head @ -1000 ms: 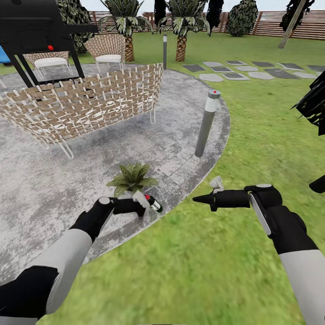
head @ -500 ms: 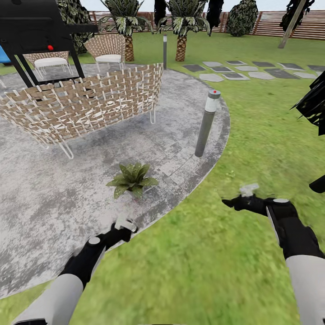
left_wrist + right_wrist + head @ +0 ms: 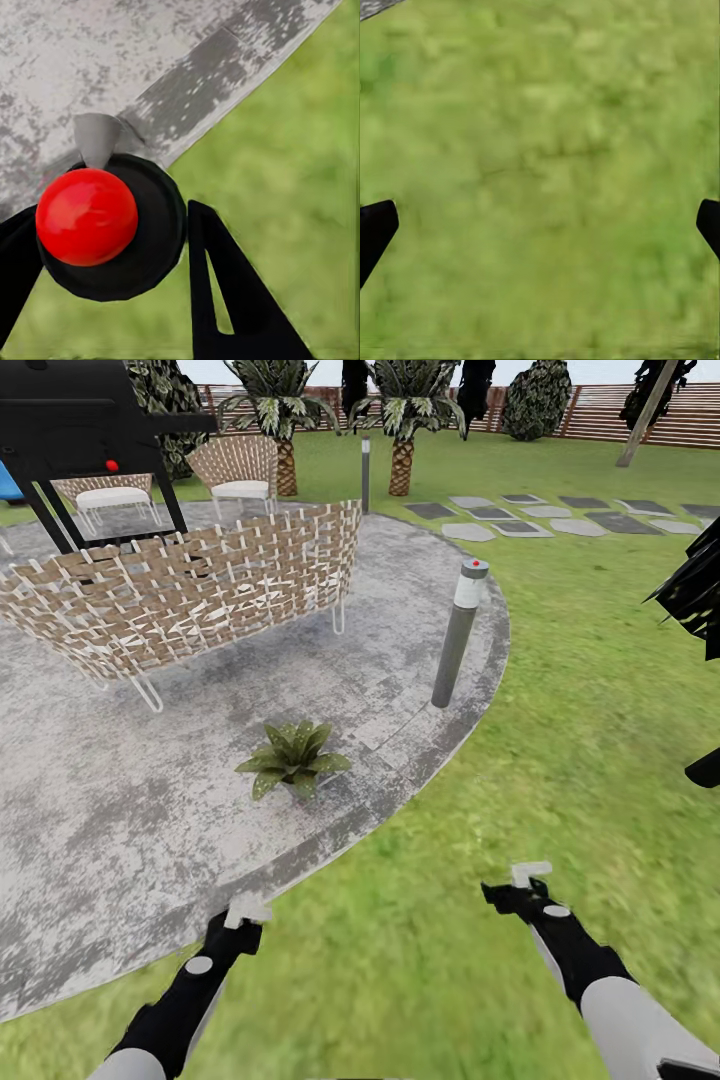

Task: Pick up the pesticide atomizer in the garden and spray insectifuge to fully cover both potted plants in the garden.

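Clamps the small dark green-black pesticide atomizer (image 3: 154, 244) with its red neck and pale grey spray head between the black fingers (image 3: 225, 300) of the left gripper (image 3: 112, 217), closed narrowly against the bottle's round body on both sides. Carries it low over the curved border where the round mottled-grey paved patio (image 3: 90, 60) meets the green lawn (image 3: 300, 150). Seen from the head, sits near the bottom of the picture as the left gripper (image 3: 245, 915), right at the patio's (image 3: 100, 810) rim.

Spreads the right gripper (image 3: 540, 221) wide, only the black fingertips (image 3: 375, 229) showing at the far sides of the wrist view, with nothing between them but grass. From the head view, hangs as the right gripper (image 3: 525, 880) above the lawn (image 3: 560, 690), well apart from the left one.

Stands on the paving near its edge: one small potted plant (image 3: 293, 757), a rosette of pointed green leaves, ahead of the left gripper and apart from it. Rises beyond it, at the patio's rim: a tall grey bollard lamp with a red dot (image 3: 458, 630). Fills the upper left: a woven brown wicker sofa on thin white legs (image 3: 190, 595).
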